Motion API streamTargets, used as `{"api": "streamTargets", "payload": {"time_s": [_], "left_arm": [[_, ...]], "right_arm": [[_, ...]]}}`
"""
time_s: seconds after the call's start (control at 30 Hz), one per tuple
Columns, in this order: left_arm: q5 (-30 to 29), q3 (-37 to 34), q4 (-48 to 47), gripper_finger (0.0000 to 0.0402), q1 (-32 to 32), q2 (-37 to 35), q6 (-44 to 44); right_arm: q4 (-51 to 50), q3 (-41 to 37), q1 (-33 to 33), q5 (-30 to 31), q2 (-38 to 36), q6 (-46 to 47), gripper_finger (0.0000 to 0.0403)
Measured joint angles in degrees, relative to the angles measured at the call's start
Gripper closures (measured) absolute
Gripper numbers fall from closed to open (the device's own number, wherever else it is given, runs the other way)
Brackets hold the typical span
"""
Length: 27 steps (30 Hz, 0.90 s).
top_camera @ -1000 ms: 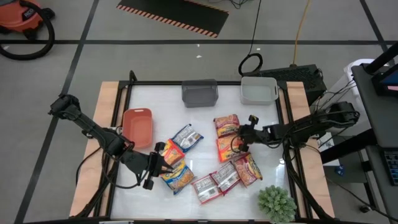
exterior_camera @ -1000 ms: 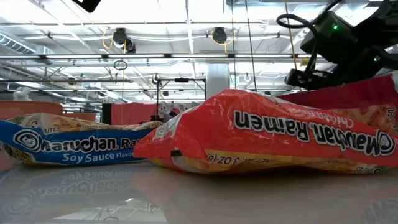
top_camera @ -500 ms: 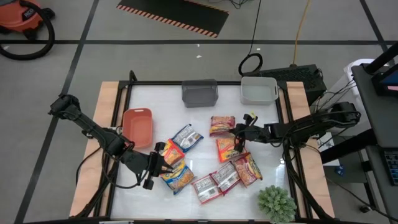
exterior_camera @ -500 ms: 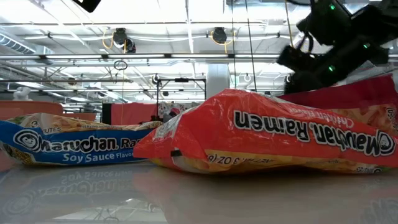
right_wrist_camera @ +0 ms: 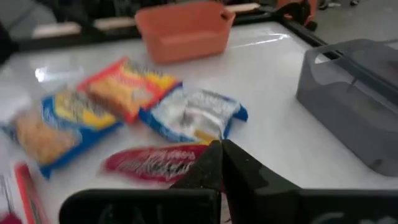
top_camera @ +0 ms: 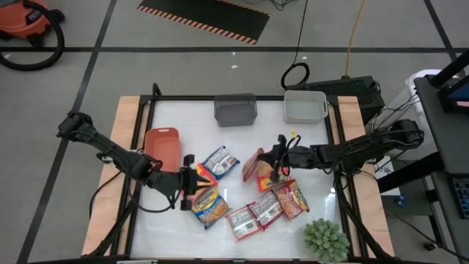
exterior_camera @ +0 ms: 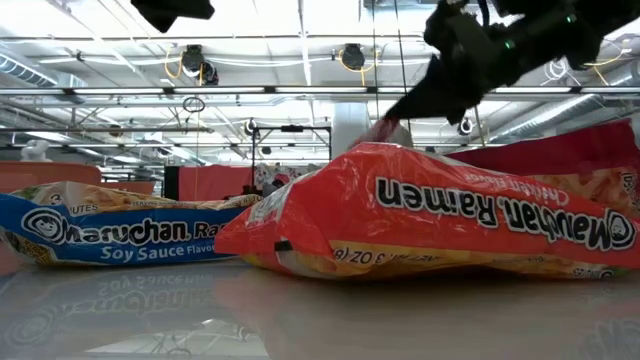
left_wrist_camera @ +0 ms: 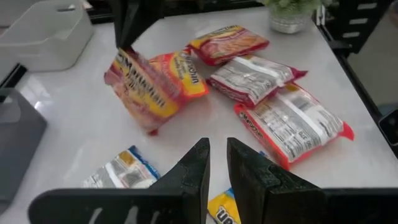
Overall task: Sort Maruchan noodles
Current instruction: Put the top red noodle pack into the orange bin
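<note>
Since the earlier frame, our right gripper (top_camera: 276, 155) has clamped shut on a red-trimmed packet (top_camera: 253, 164), tilting it up mid-table. Left gripper (top_camera: 192, 178), nearly closed, apparently pinches another packet (top_camera: 203, 173). Next: carry each to its matching bin.

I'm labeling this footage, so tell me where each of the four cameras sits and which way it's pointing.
High: overhead, straight down on table, both arms.
Low: table height, facing room past red-trimmed packet; arm above.
Left wrist: on left arm, past left gripper toward lifted packet.
Right wrist: on right arm, past right gripper toward red bin.
Shared: lifted packet in high, left wrist.
</note>
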Motion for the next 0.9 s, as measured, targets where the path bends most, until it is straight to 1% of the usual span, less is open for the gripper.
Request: {"api": "streamTargets", "payload": {"time_s": [0.13, 0.27, 0.37, 0.43, 0.5, 0.57, 0.7, 0.8, 0.9], "left_arm": [[0.01, 0.00, 0.14, 0.0341, 0.50, 2.13, -1.00], [0.03, -0.05, 3.99, 0.0341, 1.72, 5.90, 3.31], [0.07, 0.02, 10.16, 0.0338, 3.24, 8.79, 6.50], [1.06, -0.02, 12.89, 0.0324, 3.97, 10.36, 7.45], [2.84, 0.02, 16.42, 0.0294, 4.93, 11.91, 7.77], [2.63, 0.00, 17.81, 0.0250, 5.35, 13.04, 7.99], [-4.07, 0.00, 23.00, 0.0155, 6.24, 15.47, 10.03], [-4.67, 0.00, 27.04, 0.0103, 6.90, 17.86, 11.31], [-4.08, 0.00, 29.84, 0.0075, 7.02, 19.96, 11.52]], "right_arm": [[0.05, 2.46, 0.89, 0.15, 0.00, 3.03, 0.0403], [0.87, 3.73, 2.38, 1.02, 0.04, 5.05, 0.0403], [1.94, 4.23, 3.54, 1.87, 0.04, 4.61, 0.0403], [3.20, 4.23, 4.21, 3.12, 0.04, 4.46, 0.0403], [4.40, 4.26, 4.74, 4.86, 0.04, 3.91, 0.0403], [5.19, 4.32, 5.21, 6.49, 0.04, 2.95, 0.0403], [7.23, 4.32, 5.93, 9.00, 0.68, 2.51, 0.0403], [7.24, 4.32, 6.20, 8.66, 1.22, 1.13, 0.0403], [4.77, 4.32, 6.10, 4.28, 1.25, 0.39, 0.0403]]}}
